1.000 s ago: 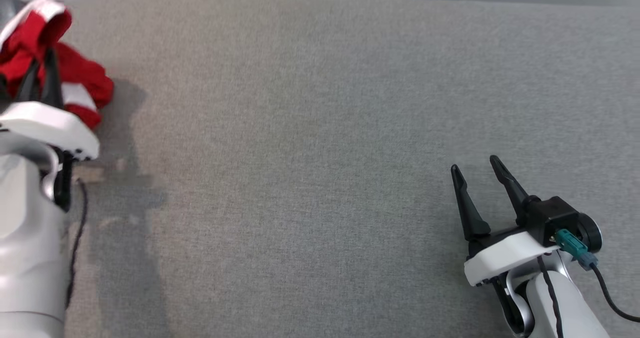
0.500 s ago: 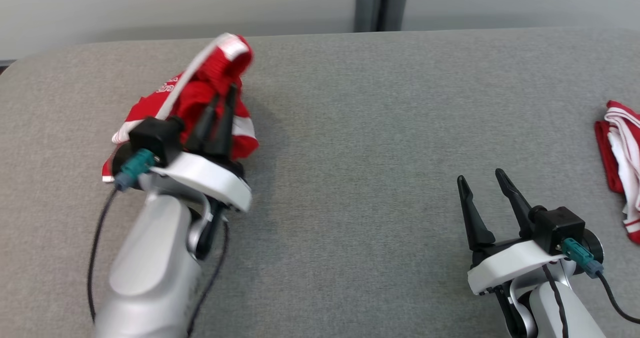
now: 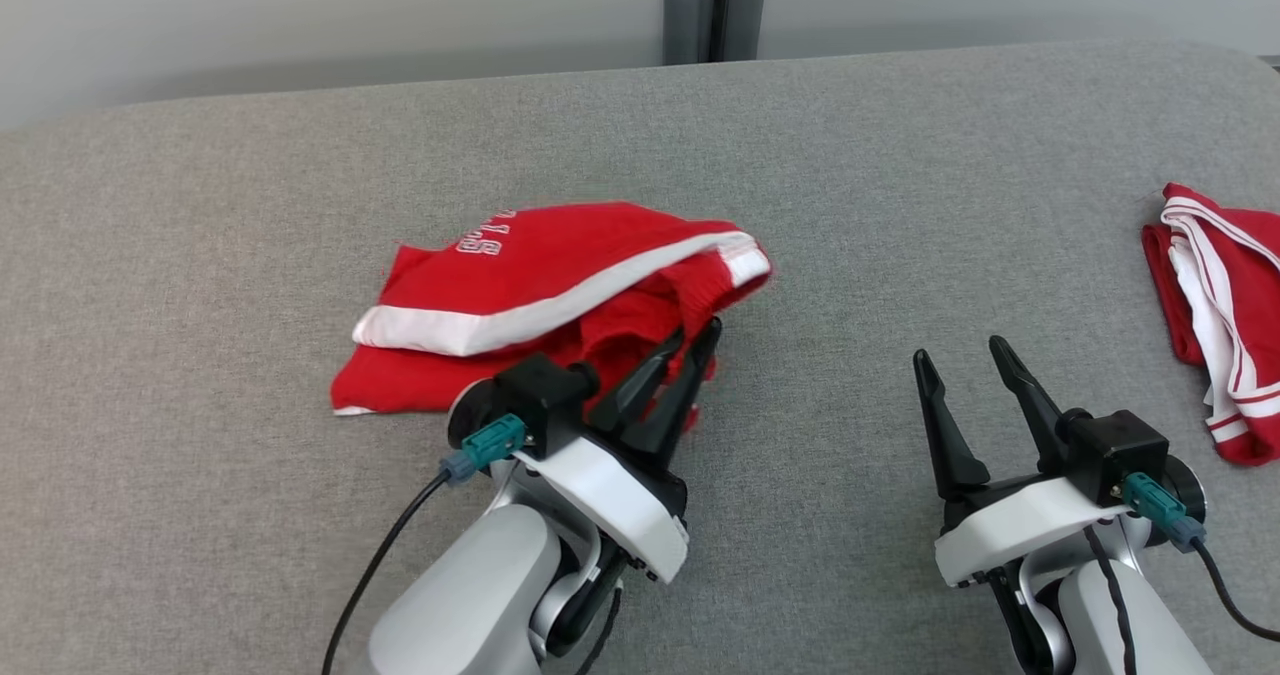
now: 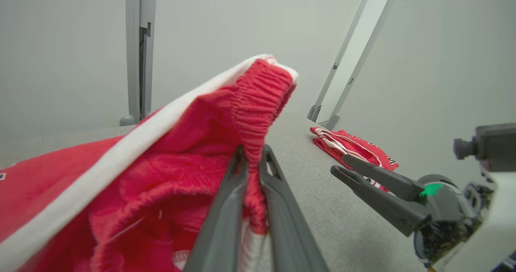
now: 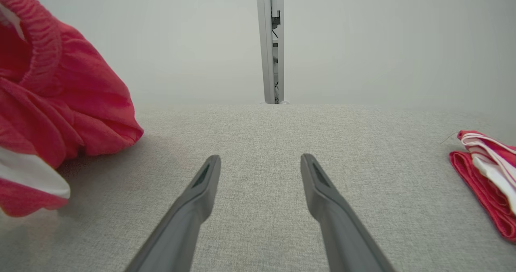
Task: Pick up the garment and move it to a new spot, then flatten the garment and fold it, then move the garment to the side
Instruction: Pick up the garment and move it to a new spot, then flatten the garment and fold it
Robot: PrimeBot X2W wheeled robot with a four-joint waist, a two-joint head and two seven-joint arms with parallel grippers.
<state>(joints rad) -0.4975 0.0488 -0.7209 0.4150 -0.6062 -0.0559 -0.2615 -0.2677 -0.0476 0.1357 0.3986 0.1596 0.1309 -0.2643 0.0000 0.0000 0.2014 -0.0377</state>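
Near right: right gripper (image 3: 952, 351), dark fingers apart, nothing btwn, over grey fabric surface (image 3: 300, 515). Near centre: left gripper (image 3: 697, 331) clamped on ribbed waistband of crumpled red cloth shorts w/ white trim (image 3: 530, 275), lying mid-surface, just left of centre. Right edge: folded red-and-white garment (image 3: 1215, 315). Beyond far edge: grey upright post (image 3: 712, 15).
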